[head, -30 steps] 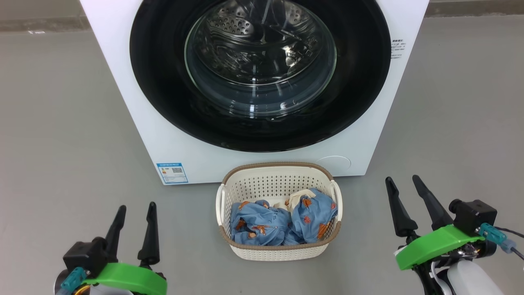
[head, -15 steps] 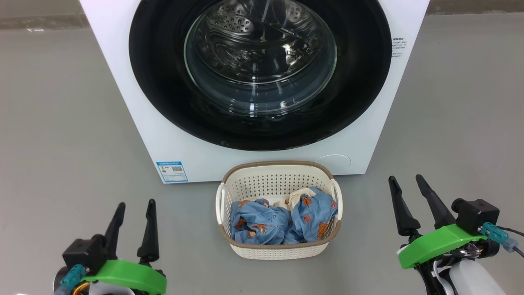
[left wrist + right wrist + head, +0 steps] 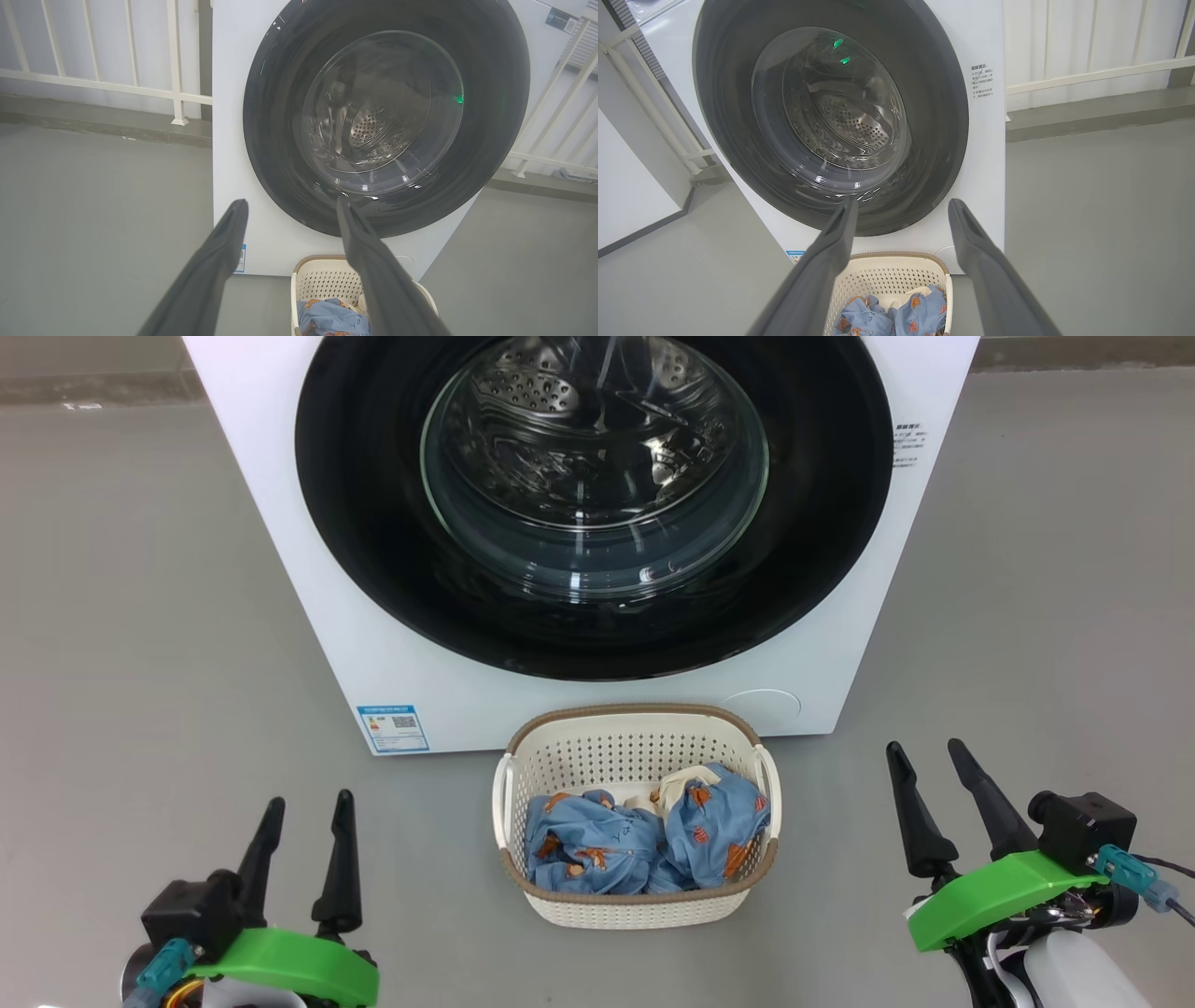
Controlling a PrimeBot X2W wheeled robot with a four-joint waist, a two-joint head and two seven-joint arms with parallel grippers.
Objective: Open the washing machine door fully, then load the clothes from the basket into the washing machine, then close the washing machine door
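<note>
a: where's the washing machine door (image 3: 594,504) right now?
b: shut flat against the front of the washing machine (image 3: 308,644), straight ahead of the robot. the basket (image 3: 635,711) sits on the floor (image 3: 140,616) just below it, with the clothes (image 3: 644,845) inside.
a: how will it handle?
b: i'd judge it stiff and fairly heavy, swinging as 1 rigid piece. the black ring (image 3: 373,551) is glossy, so probably slippery, and the glass bowl (image 3: 597,560) is the fragile part. best to hook the outer rim on the side away from the hinge, but i can't make out a handle or hinge, so which side is unclear.
a: which way does it point?
b: its face stands upright and looks back at the robot. it's round, so no long axis across it; its own axis runs into the drum (image 3: 551,392).
a: grippers?
b: the left gripper (image 3: 311,800) and right gripper (image 3: 924,745) sit low on either side of the basket, well apart from the door. each has its 2 fingers spread with nothing between them.
</note>
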